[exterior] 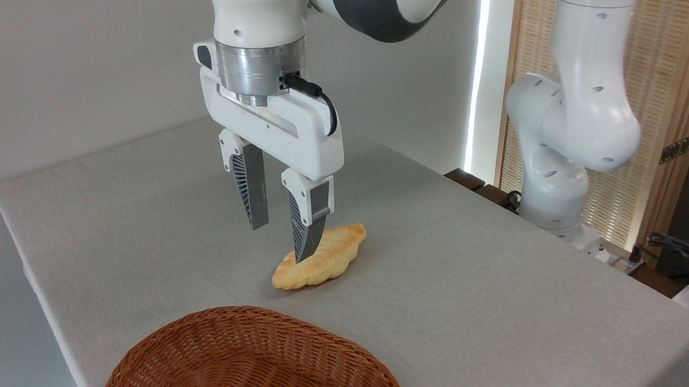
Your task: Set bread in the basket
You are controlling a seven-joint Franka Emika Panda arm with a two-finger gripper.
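Claw: I've got the white two-finger claw hanging over the middle of the grey desk, fingers spread, nothing pinched.
Bread: the golden-yellow, leaf-shaped ridged bread lies flat mid-desk; my right finger's tip overlaps its top edge, contact I can't judge.
Basket: the reddish-brown woven wicker basket sits at the near edge, apart from the bread.

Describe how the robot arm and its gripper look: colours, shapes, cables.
The arm is glossy white with rounded segments and a dark grey joint band. A ribbed silver metal ring sits above the white, boxy gripper. A short black cable loops at its side. The two fingers are grey, tapered and ribbed.
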